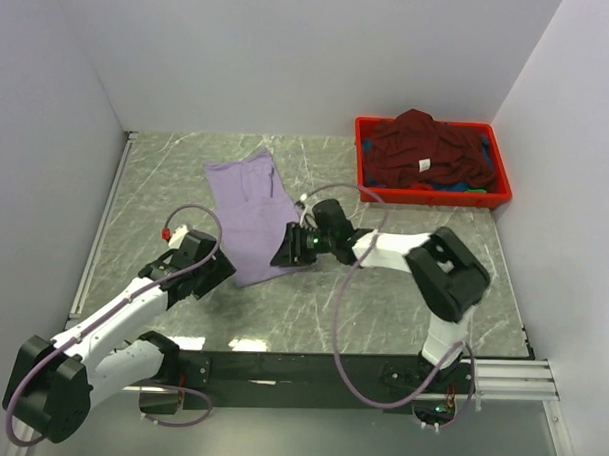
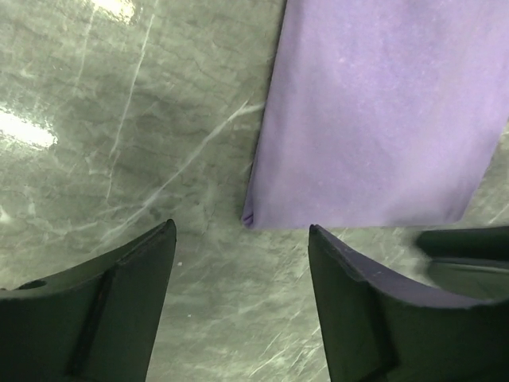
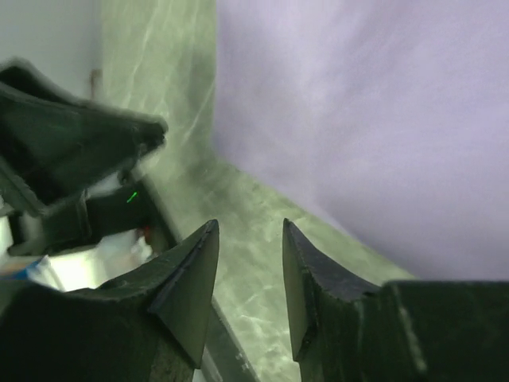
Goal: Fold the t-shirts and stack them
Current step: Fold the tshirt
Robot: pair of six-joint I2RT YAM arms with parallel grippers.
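Along the near edge of the bench the two arms are mounted, and both reach forward to the same cloth. Just ahead of them lies the lavender t-shirt, folded into one long strip, a little left of the bench's middle. Its long axis runs from near to far and leans slightly toward the left edge as it goes away.

The left end effector stands at the near left corner of the strip. In its wrist view the jaws are wide apart with nothing between them, and the corner of the cloth is on the bench just beyond the fingertips. The right end effector is at about the middle of the near edge, low over the bench. Its jaws are parted by a narrower gap and they also hold nothing; the shirt's edge lies just beside the right finger. So part of the near short edge of the strip is between the two end effectors, and I judge that the left arm is nearer to its own corner than the right arm is to its own. The next fold probably carries this near end toward the far end, along the long axis.

Farther away, in the far right corner, a red crate holds the maroon t-shirt, crumpled and not folded yet.
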